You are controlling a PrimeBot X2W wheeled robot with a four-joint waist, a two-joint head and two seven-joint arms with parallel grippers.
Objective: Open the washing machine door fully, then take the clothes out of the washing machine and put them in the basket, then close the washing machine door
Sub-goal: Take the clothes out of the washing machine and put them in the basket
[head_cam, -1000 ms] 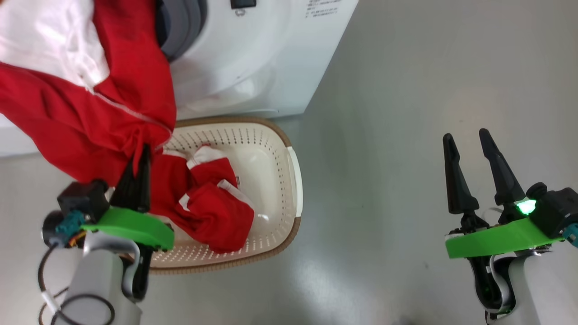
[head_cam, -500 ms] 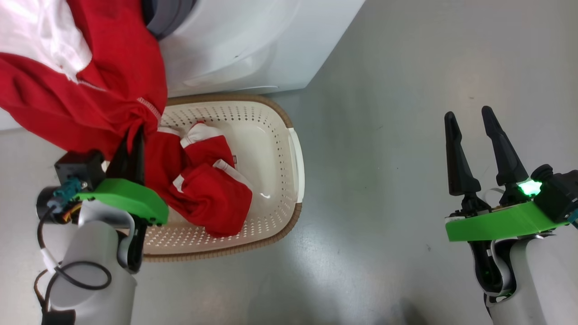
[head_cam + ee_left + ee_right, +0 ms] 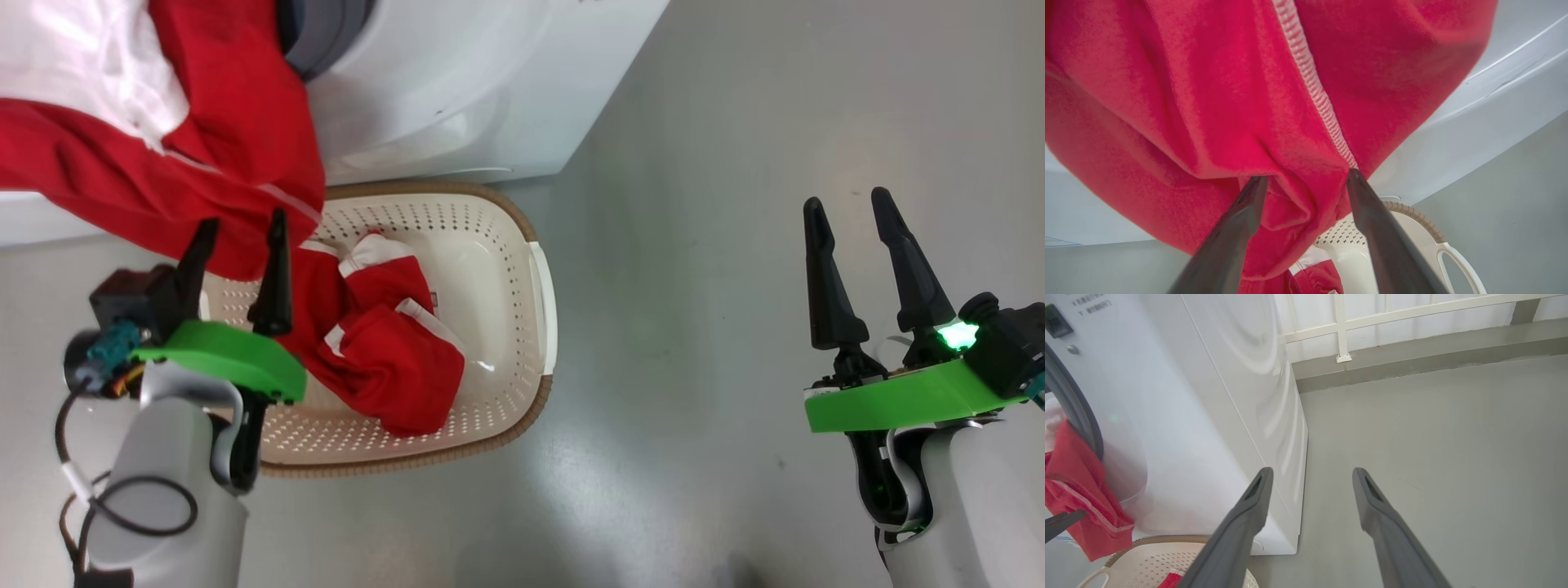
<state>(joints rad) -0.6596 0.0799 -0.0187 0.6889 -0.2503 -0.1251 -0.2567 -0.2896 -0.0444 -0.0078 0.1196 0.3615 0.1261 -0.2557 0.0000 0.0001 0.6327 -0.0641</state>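
Note:
A large red garment with a white panel [image 3: 204, 155] hangs out of the white washing machine [image 3: 457, 90], its lower edge over the left end of the cream basket [image 3: 543, 302]. More red and white clothes [image 3: 384, 359] lie inside the basket. My left gripper [image 3: 239, 237] is open just under the hanging garment. In the left wrist view a fold of the red garment [image 3: 1208, 102] sags between the spread fingers [image 3: 1237, 228], above the basket [image 3: 1412, 216]. My right gripper [image 3: 849, 208] is open and empty over the floor at the right. The washing machine door is out of view.
Bare grey floor [image 3: 735, 163] spreads right of the machine and basket. The right wrist view shows the machine's side panel [image 3: 1241, 396], a grey kerb with a white railing [image 3: 1343, 330] behind it, and the basket's rim [image 3: 1147, 541] at the bottom left.
My left gripper has gone from shut on the hanging red garment to open. The garment still droops from the machine. The head camera shifted slightly.

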